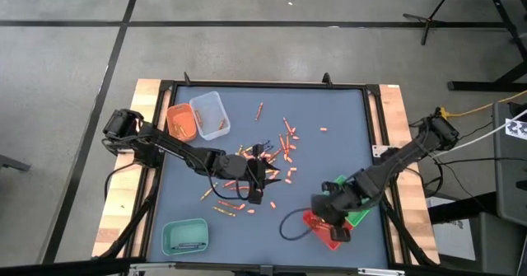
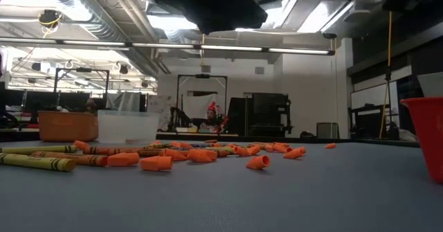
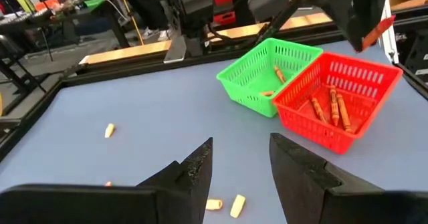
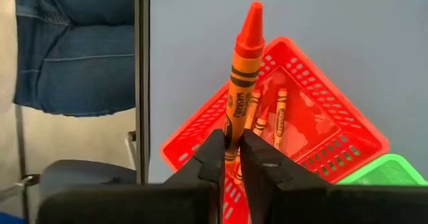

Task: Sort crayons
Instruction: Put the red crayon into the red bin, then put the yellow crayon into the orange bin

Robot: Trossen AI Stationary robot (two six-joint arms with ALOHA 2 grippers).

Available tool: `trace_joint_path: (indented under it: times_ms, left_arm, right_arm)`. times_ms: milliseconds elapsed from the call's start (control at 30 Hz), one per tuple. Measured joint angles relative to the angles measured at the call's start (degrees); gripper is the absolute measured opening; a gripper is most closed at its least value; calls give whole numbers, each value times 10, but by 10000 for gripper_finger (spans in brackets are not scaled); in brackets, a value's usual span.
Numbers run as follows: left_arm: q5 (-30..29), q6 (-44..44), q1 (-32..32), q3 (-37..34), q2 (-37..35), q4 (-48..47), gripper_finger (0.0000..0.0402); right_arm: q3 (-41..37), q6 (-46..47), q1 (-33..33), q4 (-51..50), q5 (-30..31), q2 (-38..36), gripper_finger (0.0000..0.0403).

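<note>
Between the right jaws [image 4: 231, 154] stands one orange crayon [image 4: 242, 77], clamped near its lower end, so that its long axis runs straight out from the jaws and its tip points away from them. Directly beyond the jaws, under the crayon, lies the red tray [image 4: 314, 127], where some other crayons already rest; the green tray [image 4: 388, 172] is just beside it, to one side. I judge that the coming move is to let the crayon go into the red tray, and for this the right arm is clearly the nearer one. The left jaws [image 3: 241, 167] stand apart and hold nothing. Just below and in front of them a few short orange pieces [image 3: 227, 204] lie on the desk [image 3: 134, 103], and the loose crayons [image 1: 284, 144] are scattered around them in the middle, well apart from the two trays.
</note>
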Motion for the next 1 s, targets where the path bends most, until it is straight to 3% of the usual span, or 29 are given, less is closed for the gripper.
trace_joint_path:
  times_ms: [300, 533, 1000]
  left_arm:
    - [5, -33, 0, 0, 0, -76, 132]
    - [70, -78, 0, 0, 0, -195, 132]
    - [180, -144, -28, 0, 0, -357, 132]
  right_arm:
    - [0, 25, 24, 0, 18, 0, 35]
    - [0, 29, 24, 0, 18, 0, 41]
    - [0, 28, 23, 0, 18, 0, 135]
